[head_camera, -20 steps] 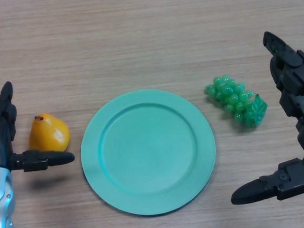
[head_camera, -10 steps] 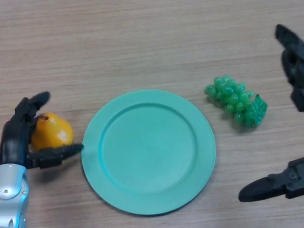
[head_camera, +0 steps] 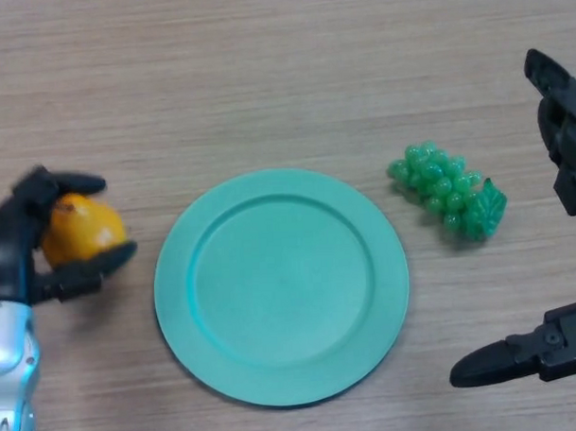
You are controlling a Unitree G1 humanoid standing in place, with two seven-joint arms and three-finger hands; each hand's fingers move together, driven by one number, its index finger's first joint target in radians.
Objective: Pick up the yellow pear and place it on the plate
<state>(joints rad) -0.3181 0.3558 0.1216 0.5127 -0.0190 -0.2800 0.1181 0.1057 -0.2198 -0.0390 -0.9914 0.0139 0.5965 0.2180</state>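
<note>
The yellow pear (head_camera: 80, 230) is at the left of the head view, just left of the plate. My left hand (head_camera: 15, 246) is shut on it, fingers curled over its top and the thumb under its lower side. The round green plate (head_camera: 281, 287) lies in the middle of the wooden table with nothing on it. My right hand (head_camera: 566, 262) shows at the right edge, fingers straight and thumb spread, holding nothing.
A bunch of green grapes (head_camera: 448, 199) lies right of the plate, between it and my right hand. The wooden table (head_camera: 264, 74) stretches bare behind the plate.
My left hand's fingers have closed over the pear and taken hold of it, and the pear has shifted slightly left and up. The right hand has barely moved.
</note>
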